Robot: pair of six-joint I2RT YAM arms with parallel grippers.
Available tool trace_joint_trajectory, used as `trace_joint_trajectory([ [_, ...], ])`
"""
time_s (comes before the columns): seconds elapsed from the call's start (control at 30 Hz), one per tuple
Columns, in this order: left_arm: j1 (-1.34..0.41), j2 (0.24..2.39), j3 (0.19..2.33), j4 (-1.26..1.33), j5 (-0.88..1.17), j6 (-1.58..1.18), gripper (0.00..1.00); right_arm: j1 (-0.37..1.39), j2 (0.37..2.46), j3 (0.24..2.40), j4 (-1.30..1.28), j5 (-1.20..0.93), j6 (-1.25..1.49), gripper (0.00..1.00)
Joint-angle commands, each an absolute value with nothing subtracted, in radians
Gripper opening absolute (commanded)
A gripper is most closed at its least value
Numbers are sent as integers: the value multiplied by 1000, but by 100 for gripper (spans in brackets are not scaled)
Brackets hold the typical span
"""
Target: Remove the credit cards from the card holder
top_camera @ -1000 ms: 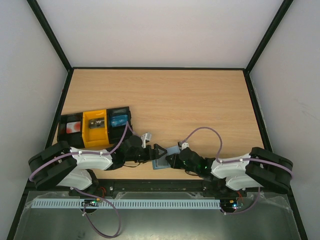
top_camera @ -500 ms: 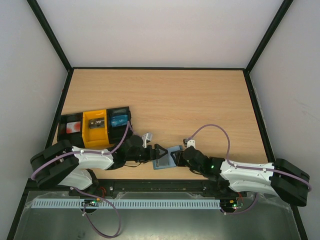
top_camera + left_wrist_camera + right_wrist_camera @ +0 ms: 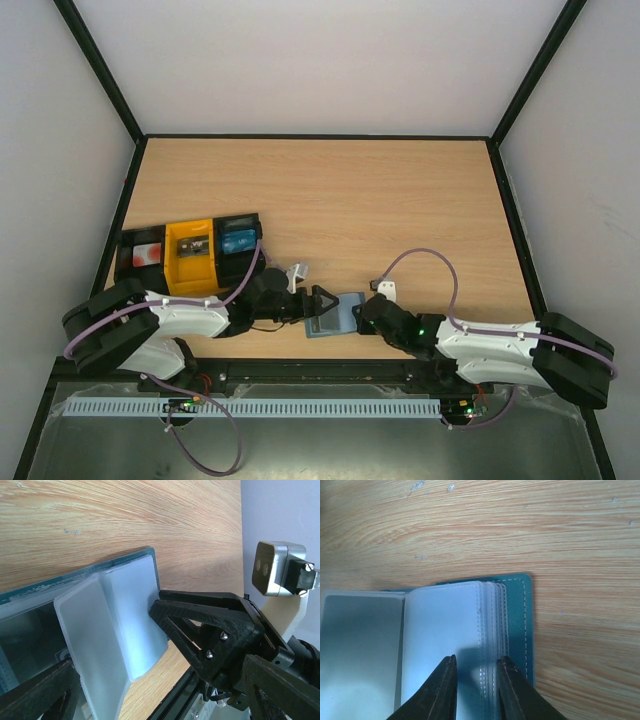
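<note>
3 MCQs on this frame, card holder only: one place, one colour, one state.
1. Where is the card holder?
A in the yellow tray
B on the table, between the left gripper and right gripper
C at the far edge

2. Its cover colour?
A teal
B red
C black

3. Its state?
A folded shut
B open
C held in the air

Key:
1. B, the top view shows it between them.
2. A, there is a teal rim in the right wrist view.
3. B, the clear sleeves are exposed.

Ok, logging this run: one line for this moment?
card holder: open | left gripper: open, around sleeves | right gripper: over clear sleeves, grip unclear
</note>
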State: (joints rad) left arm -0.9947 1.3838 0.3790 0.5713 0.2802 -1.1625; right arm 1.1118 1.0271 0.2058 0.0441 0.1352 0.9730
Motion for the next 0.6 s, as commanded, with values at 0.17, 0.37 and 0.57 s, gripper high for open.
trace_joint_trajectory([
  [0.17, -999, 1371, 412, 583, 285, -1144, 90, 1111, 1107, 146, 214, -9, 1019, 15],
  [0.37, -1002, 1381, 421, 603, 292, -1154, 90, 1112, 1117, 144, 240, -21, 1025, 14],
  [0.57, -1019, 1413, 450, 619, 303, -1157, 90, 1111, 1101, 139, 230, -7, 1029, 15],
])
